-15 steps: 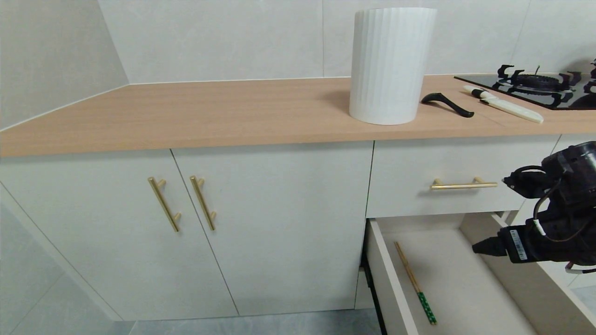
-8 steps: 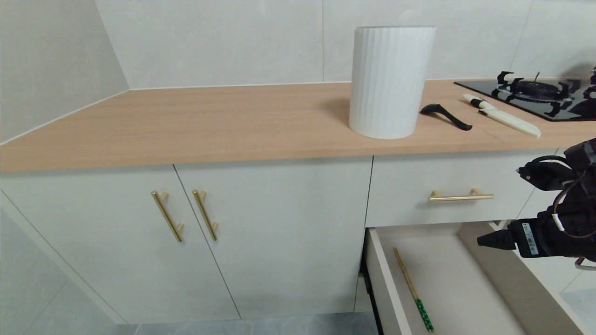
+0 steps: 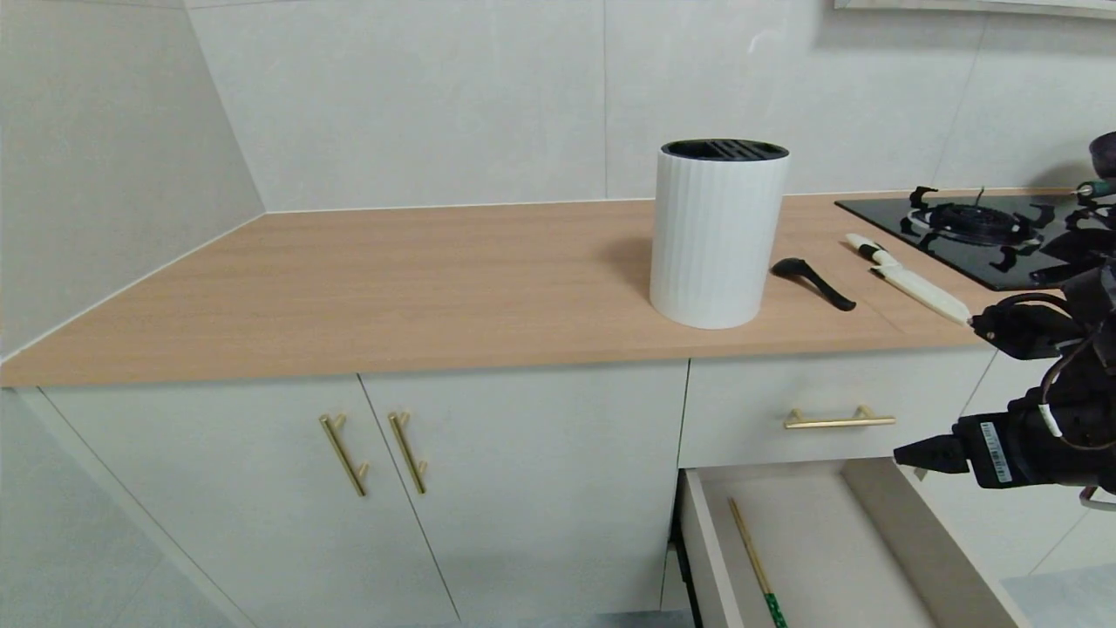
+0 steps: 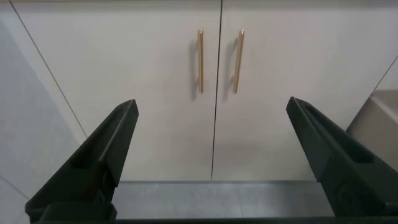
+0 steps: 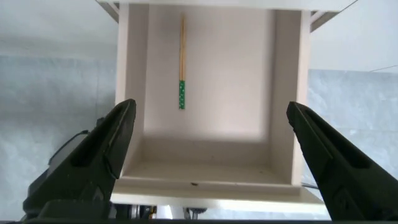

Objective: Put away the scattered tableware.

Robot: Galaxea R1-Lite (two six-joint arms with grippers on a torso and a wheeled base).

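A pair of chopsticks [image 3: 751, 560] with green ends lies in the open drawer [image 3: 703, 541] at the lower right; the right wrist view has the chopsticks [image 5: 181, 62] near one side wall of the drawer [image 5: 132, 112]. On the wooden counter [image 3: 418, 288] a black spoon [image 3: 812, 281] and a white knife [image 3: 908, 283] lie to the right of a white ribbed knife block [image 3: 715, 235]. My right gripper [image 3: 955, 392] hangs open and empty above the drawer's right side, its fingers wide apart [image 5: 209, 106]. My left gripper [image 4: 211, 102] is open and empty, facing the cabinet doors.
A black gas hob [image 3: 968, 227] sits at the counter's far right. A closed drawer with a gold handle [image 3: 839, 421] lies above the open one. Two cabinet doors with gold handles [image 4: 200, 61] stand to the left. Tiled walls close off the back and left.
The head camera has risen, so the whole picture has slid downward and the block's top now shows. My right gripper sits higher above the open drawer. Nothing on the counter has moved.
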